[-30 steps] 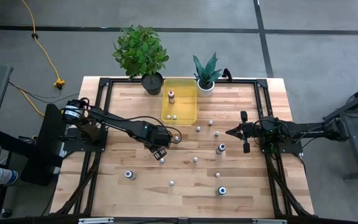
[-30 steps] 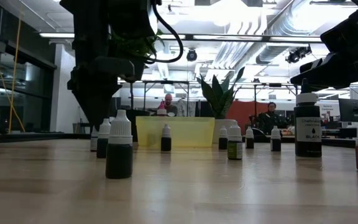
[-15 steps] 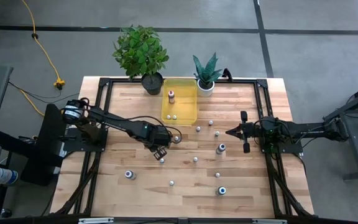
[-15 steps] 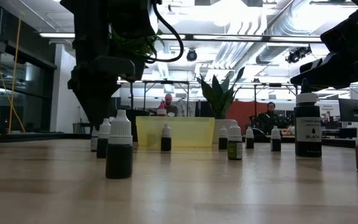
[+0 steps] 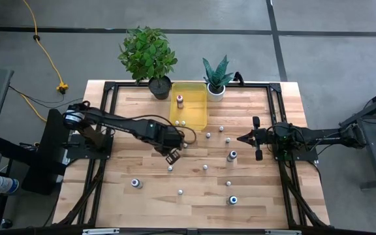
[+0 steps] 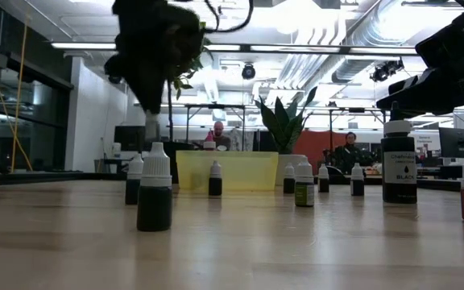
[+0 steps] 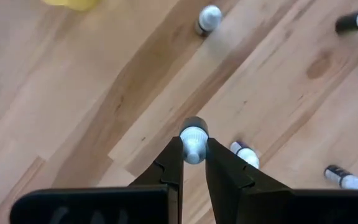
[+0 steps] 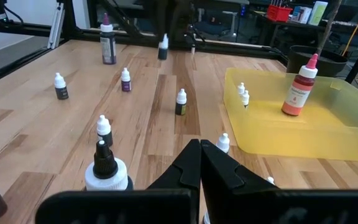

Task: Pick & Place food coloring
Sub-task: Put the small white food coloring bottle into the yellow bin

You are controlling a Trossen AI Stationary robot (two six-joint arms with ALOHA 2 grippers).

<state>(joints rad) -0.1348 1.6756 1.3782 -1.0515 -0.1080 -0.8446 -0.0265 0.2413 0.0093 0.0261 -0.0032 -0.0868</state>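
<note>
My left gripper (image 5: 173,155) hangs over the middle of the table, near side of the yellow bin (image 5: 188,104), shut on one tiny food coloring bottle (image 7: 193,134). In the low view the bottle (image 6: 151,129) shows lifted below the gripper (image 6: 147,109). Several other bottles stand upright on the wood, such as a small one (image 5: 170,168) just nearside of the gripper and larger dark ones (image 5: 136,183) (image 5: 232,155) (image 5: 232,200). The bin holds a red-brown bottle (image 5: 179,100) and two tiny ones (image 5: 180,121). My right gripper (image 5: 245,138) waits shut at the table's right. My left gripper pinches the tiny bottle by its white cap (image 7: 193,138) between the two fingertips (image 7: 174,155), coming from above and pointing down. The dark body shows beyond the cap. The bottle is lifted clear of the table and hangs below the fingers.
A leafy plant (image 5: 147,55) and a spiky plant in a white pot (image 5: 215,90) stand at the far edge on either side of the bin. Bottles are scattered over the table's middle and near half (image 5: 205,167) (image 5: 181,191). Black frame rails (image 5: 286,176) border the tabletop.
My left gripper has risen from the table with the tiny bottle between its fingers, shifting slightly toward the far edge and the bin. The bottle, which stood on the wood a second ago, is now lifted clear. The right arm has kept still.
</note>
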